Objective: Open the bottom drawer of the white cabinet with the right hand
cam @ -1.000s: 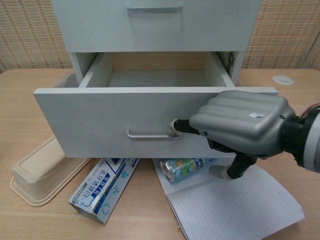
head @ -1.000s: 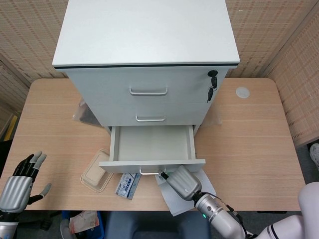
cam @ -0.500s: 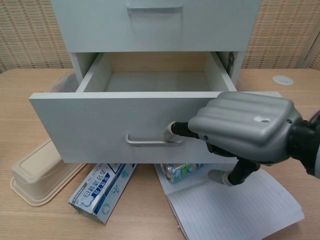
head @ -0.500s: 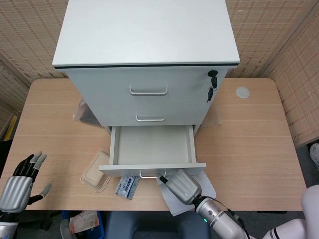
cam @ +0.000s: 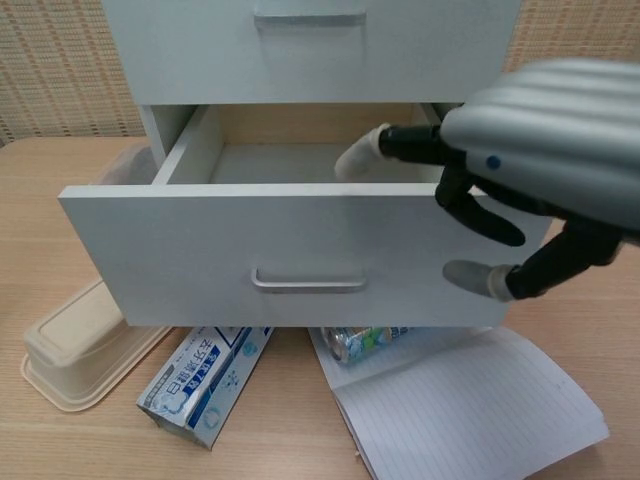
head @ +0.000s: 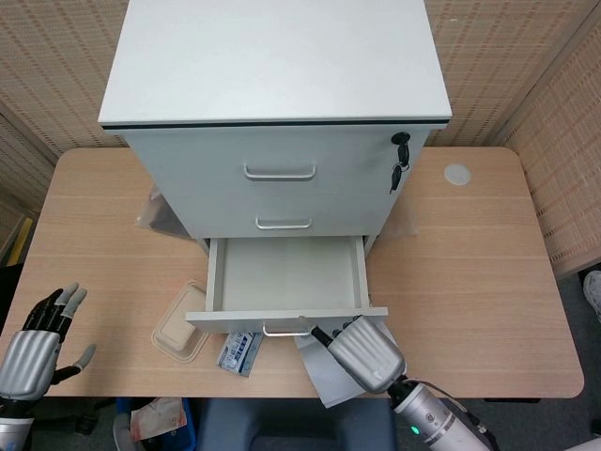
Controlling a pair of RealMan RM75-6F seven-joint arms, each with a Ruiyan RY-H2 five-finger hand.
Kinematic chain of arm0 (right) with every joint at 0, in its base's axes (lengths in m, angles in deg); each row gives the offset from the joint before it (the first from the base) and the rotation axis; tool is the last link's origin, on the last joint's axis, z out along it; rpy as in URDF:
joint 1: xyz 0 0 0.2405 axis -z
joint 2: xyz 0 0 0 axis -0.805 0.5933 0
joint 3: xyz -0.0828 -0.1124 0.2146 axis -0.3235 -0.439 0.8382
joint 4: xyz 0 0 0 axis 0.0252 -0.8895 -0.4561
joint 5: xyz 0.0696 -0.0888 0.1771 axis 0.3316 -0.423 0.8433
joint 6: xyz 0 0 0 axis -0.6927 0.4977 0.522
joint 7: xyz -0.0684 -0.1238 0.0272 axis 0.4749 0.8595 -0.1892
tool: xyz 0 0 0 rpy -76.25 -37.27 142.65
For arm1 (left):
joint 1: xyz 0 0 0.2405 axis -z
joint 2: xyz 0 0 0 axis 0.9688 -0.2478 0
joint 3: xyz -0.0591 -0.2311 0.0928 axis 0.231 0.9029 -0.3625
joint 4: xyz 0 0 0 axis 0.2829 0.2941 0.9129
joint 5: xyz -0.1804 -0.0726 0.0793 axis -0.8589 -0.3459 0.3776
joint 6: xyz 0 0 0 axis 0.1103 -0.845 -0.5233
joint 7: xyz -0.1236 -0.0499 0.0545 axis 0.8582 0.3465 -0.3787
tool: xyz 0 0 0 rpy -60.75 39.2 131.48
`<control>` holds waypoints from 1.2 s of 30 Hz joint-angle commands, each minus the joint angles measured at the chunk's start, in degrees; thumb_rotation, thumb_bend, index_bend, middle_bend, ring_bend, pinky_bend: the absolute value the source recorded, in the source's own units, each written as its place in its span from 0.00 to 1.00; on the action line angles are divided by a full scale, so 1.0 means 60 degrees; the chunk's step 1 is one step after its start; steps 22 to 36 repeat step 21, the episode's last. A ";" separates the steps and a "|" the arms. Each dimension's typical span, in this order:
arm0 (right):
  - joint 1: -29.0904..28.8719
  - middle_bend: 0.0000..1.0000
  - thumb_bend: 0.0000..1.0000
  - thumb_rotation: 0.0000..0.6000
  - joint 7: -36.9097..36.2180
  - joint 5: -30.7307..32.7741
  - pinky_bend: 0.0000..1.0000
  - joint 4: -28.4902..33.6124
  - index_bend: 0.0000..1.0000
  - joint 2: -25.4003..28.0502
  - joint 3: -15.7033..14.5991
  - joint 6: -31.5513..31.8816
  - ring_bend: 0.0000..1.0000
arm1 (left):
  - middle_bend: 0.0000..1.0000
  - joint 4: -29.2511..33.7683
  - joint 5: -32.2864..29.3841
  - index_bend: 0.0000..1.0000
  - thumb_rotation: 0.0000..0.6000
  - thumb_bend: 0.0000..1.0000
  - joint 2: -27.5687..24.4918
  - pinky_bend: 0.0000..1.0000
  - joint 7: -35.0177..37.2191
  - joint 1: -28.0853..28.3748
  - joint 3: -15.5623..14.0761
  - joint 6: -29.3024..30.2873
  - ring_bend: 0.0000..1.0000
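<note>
White cabinet [head: 282, 94]: smooth, matt painted panels; bottom drawer [cam: 280, 255] in the same finish, with a slim metal-looking handle [cam: 308, 282].
Table [head: 470, 254]: light wood-grain surface, low sheen.
Right hand [cam: 545, 150]: grey ribbed shell, plastic or metal, slightly glossy; fingers [cam: 475, 275] black with pale tips.
Notebook [cam: 470, 410]: lined white paper.
Container [cam: 75, 350]: beige, matt.
Carton [cam: 205, 380]: printed blue-and-white card.
Can [cam: 365, 338]: glossy printed surface.

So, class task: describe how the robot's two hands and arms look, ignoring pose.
Both the left hand and right hand have ribbed silver-grey backs, black fingers and pale grey fingertips. The right forearm is silver with a small green light.
</note>
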 commanded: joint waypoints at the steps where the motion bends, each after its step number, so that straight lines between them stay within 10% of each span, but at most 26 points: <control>1: 0.0995 0.65 0.29 1.00 -0.1207 -0.1402 0.76 -0.0030 0.15 0.1169 -0.0425 0.1172 0.66 | 0.00 0.0007 -0.0026 0.01 1.00 0.29 -0.0002 0.11 0.0029 0.0007 0.0021 -0.0004 0.03; 21: 0.4305 0.39 0.29 1.00 -0.6257 -0.0026 0.52 -0.3998 0.15 0.2168 0.0132 0.2867 0.33 | 0.00 0.0047 -0.0327 0.01 1.00 0.29 0.0259 0.11 -0.0252 0.0141 0.0235 -0.0146 0.03; 36: 0.4305 0.39 0.29 1.00 -0.6257 -0.0026 0.52 -0.3998 0.15 0.2168 0.0132 0.2867 0.33 | 0.00 0.0047 -0.0327 0.01 1.00 0.29 0.0259 0.11 -0.0252 0.0141 0.0235 -0.0146 0.03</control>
